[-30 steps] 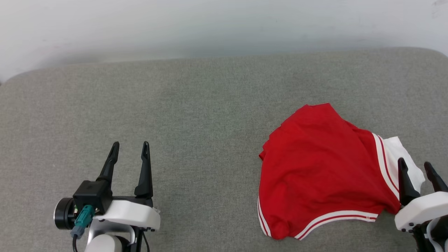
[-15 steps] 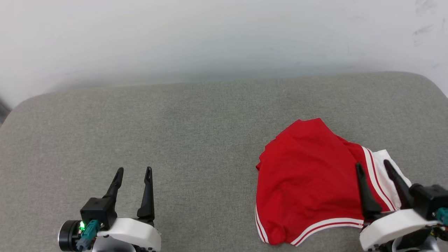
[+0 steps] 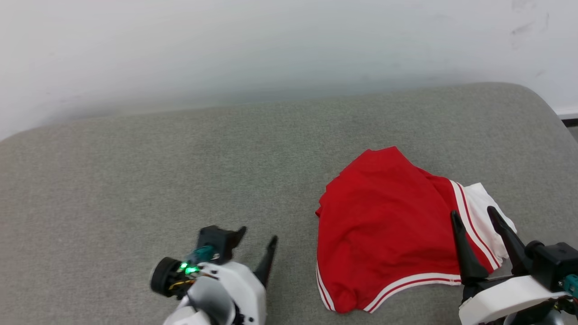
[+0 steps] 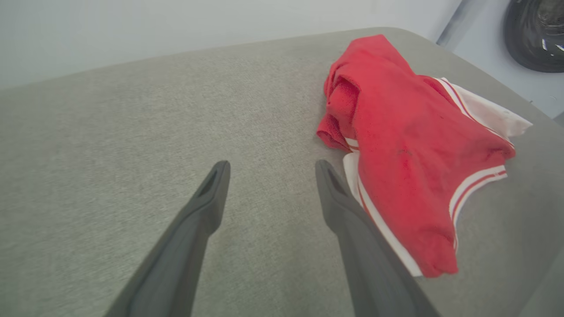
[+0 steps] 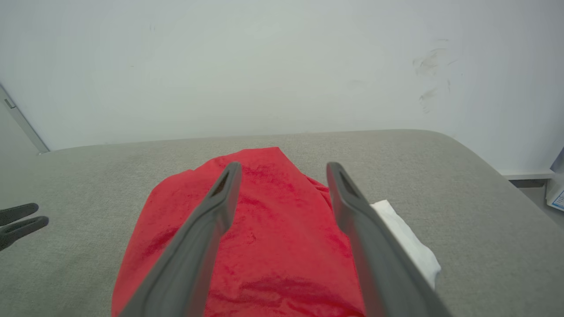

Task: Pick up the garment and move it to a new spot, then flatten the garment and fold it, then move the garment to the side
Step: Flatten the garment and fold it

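Note:
The garment (image 3: 388,225) lies crumpled on the grey surface at the right, plain red side up, with striped trim along its near hem and a white sleeve (image 3: 483,212) at its right. Its print is hidden. My right gripper (image 3: 472,212) is open above the garment's right part, near the striped trim. In the right wrist view its fingers (image 5: 284,166) straddle the red cloth (image 5: 282,229). My left gripper (image 3: 258,234) is open over bare surface just left of the garment, angled toward it. In the left wrist view, the left gripper (image 4: 271,165) has its right finger beside the garment's (image 4: 405,145) hem.
The grey padded surface (image 3: 180,171) runs up to a white wall (image 3: 271,45) and rounds off at the right (image 3: 546,108). A dark round object (image 4: 535,35) stands beyond that edge. The left half of the surface holds nothing but my left arm.
The left gripper has swung right toward the garment and turned. The right gripper moved left over the garment's right part earlier and has held there since. The head camera shifted.

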Robot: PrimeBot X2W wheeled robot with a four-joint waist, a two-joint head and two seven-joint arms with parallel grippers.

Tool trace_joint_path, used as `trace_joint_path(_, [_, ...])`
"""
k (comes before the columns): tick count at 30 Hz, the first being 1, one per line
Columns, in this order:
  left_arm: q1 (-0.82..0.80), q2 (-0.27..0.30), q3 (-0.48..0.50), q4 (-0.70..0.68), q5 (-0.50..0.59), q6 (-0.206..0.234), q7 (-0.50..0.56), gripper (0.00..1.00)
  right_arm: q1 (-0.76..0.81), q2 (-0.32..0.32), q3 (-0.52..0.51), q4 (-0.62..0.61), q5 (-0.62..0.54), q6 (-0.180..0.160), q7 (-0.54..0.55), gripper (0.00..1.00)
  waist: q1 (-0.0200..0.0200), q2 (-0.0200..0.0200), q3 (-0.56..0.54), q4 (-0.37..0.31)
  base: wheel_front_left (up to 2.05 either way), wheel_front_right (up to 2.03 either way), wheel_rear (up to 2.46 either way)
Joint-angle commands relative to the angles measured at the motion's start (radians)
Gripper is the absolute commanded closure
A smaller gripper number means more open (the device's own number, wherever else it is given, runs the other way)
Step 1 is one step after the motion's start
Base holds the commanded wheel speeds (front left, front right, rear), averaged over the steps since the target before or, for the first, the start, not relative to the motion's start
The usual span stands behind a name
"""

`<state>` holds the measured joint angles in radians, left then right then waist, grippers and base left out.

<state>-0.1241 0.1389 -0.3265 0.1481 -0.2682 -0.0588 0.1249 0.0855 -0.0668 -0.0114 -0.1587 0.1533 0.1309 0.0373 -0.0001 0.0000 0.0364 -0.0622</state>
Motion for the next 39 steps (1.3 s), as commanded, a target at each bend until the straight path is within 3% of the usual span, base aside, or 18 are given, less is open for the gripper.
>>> trace_joint_path(1, [-0.021,-0.007,-0.018,0.007,-0.005,-0.013,0.025,0.00,-0.007,0.006,-0.001,-0.007,0.008,0.000,0.000,0.00,0.0001,0.0000,0.010,-0.013,0.00,0.00,0.00])
trace_joint_path(11, [-0.133,-0.019,-0.210,0.092,-0.034,-0.066,0.264,0.00,-0.050,0.015,0.018,-0.002,0.036,0.000,-0.024,0.00,0.0001,0.0000,0.107,-0.079,0.00,0.00,0.00])
trace_joint_path(22, [-0.208,0.040,-0.354,0.204,-0.112,-0.072,0.495,0.00,-0.112,0.017,0.043,0.035,0.055,0.000,-0.077,0.00,0.0001,0.0000,0.225,-0.128,0.00,0.00,0.00])
trace_joint_path(23, [-0.207,0.046,-0.365,0.203,-0.126,-0.073,0.509,0.43,-0.114,0.017,0.043,0.041,0.060,0.000,-0.082,0.00,0.0001,0.0000,0.227,-0.129,0.00,0.00,0.00])
trace_joint_path(24, [-0.210,0.053,-0.371,0.199,-0.135,-0.072,0.513,0.67,-0.116,0.017,0.042,0.048,0.063,0.000,-0.083,0.00,0.0001,0.0000,0.226,-0.129,0.00,0.00,0.00])
trace_joint_path(25, [-0.215,0.060,-0.373,0.191,-0.144,-0.073,0.508,1.00,-0.119,0.018,0.041,0.053,0.067,0.000,-0.087,0.00,0.0001,0.0000,0.225,-0.128,0.00,0.00,0.00])
trace_joint_path(31, [-0.263,0.107,-0.338,0.107,-0.117,-0.053,0.415,1.00,-0.118,0.018,0.036,0.082,0.085,0.000,-0.096,0.00,0.0001,0.0000,0.189,-0.101,0.00,0.00,0.00])
trace_joint_path(39, [-0.260,0.201,-0.232,-0.040,-0.057,0.059,0.286,1.00,-0.094,0.017,0.019,0.094,0.094,0.000,-0.075,0.00,0.0001,0.0000,0.115,-0.035,0.00,0.00,0.00])
